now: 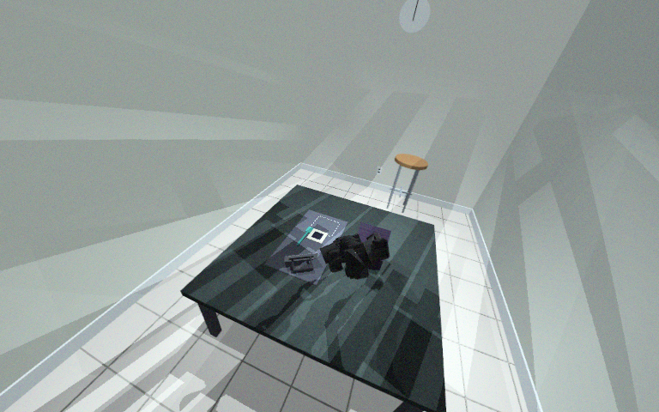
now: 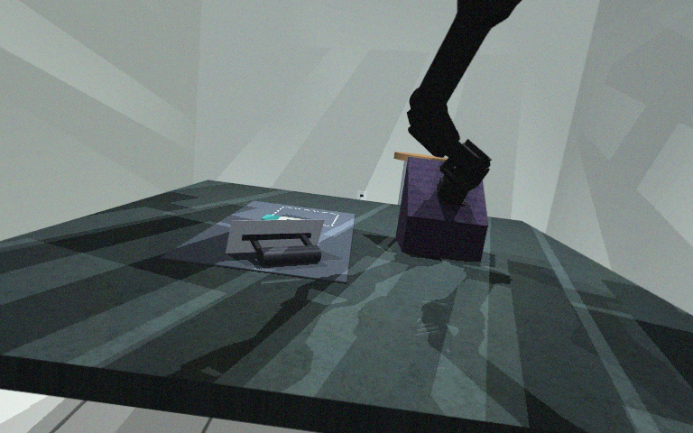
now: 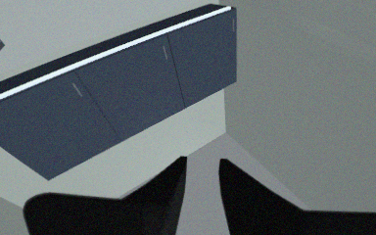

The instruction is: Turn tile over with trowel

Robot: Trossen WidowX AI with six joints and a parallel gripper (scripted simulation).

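Observation:
The tile (image 1: 317, 235) (image 2: 290, 218), with a white border and a dark square showing on top, lies on the lilac mat (image 1: 303, 223) (image 2: 337, 257) at the near side of the dashed outline (image 1: 339, 224) (image 2: 310, 209). It seems to overlap the outline's near edge. The small teal trowel (image 1: 303, 236) (image 2: 269, 217) lies against the tile's left side. My gripper (image 3: 203, 164) is narrowly open, with a gap and nothing between its fingertips in the wrist view. It is out of frame in the exterior view, raised well away from tile and trowel.
A grey plate with a black handle (image 1: 300, 263) (image 2: 290, 253) stands on the mat's near part. The arm rises from a purple block (image 1: 367, 228) (image 2: 424, 237) right of the mat. A wooden-topped stool (image 1: 411, 160) stands behind the table. Blue cabinets (image 3: 127, 83) show in the wrist view.

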